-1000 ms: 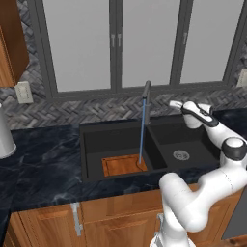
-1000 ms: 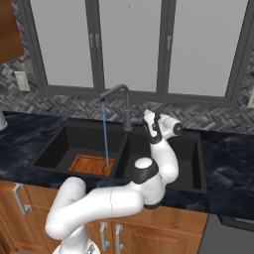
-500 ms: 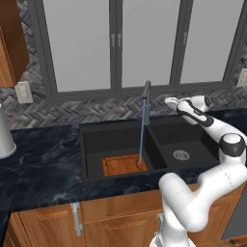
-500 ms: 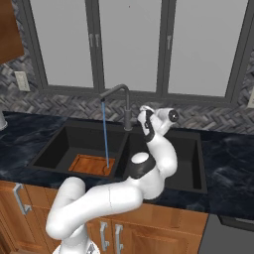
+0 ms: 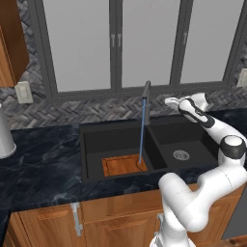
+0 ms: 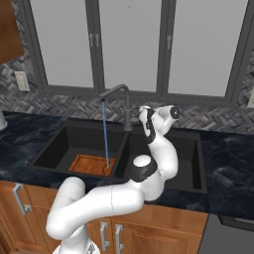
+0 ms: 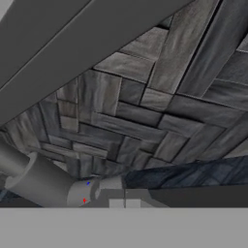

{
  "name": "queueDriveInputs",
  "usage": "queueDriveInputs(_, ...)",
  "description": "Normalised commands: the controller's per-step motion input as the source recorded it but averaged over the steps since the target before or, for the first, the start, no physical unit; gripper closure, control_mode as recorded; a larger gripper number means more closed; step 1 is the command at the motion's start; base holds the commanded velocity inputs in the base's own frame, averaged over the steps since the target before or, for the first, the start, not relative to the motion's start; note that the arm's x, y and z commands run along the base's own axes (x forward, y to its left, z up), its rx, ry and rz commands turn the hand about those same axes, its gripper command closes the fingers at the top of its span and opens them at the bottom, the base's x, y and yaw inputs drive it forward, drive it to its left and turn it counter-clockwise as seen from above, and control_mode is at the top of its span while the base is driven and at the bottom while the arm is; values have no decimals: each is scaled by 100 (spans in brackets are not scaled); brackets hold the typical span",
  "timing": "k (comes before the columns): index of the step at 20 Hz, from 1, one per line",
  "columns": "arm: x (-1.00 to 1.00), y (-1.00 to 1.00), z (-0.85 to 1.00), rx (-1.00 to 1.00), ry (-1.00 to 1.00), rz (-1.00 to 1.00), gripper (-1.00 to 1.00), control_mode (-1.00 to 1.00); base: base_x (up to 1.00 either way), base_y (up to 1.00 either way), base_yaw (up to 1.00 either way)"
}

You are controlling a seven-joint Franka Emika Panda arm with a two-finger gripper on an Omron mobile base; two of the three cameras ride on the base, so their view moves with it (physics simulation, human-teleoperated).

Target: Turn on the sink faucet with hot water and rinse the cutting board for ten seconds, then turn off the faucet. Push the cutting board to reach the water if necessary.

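Since a second ago the gripper (image 6: 144,110) has swung leftward to just beside the sink faucet (image 6: 124,101), its jaws closed on nothing. The faucet stands upright behind the divider of the sink (image 5: 89,144), spout reaching over the large basin. The water (image 5: 141,132) falls straight onto the right end of the cutting board (image 5: 120,165), which lies flat at the basin's front, long axis left to right.

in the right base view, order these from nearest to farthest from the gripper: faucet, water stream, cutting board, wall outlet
Measured from the gripper, shut beside the faucet:
1. sink faucet, just left of the gripper at the back of the sink.
2. water, further left, falling from the spout.
3. cutting board, lower left, on the large basin's floor.
4. wall outlet, far left on the backsplash.
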Motion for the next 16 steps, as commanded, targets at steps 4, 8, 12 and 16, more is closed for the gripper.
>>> queueDriveInputs(4,0,0,-4,-6,0,0,100,-100,0,0,0)
queueDriveInputs(8,0,0,0,-3,0,1,100,-100,0,0,0)
queueDriveInputs(12,0,2,0,-3,3,0,100,-100,0,0,0)
queueDriveInputs(16,0,9,-1,-5,3,0,100,-100,0,0,0)
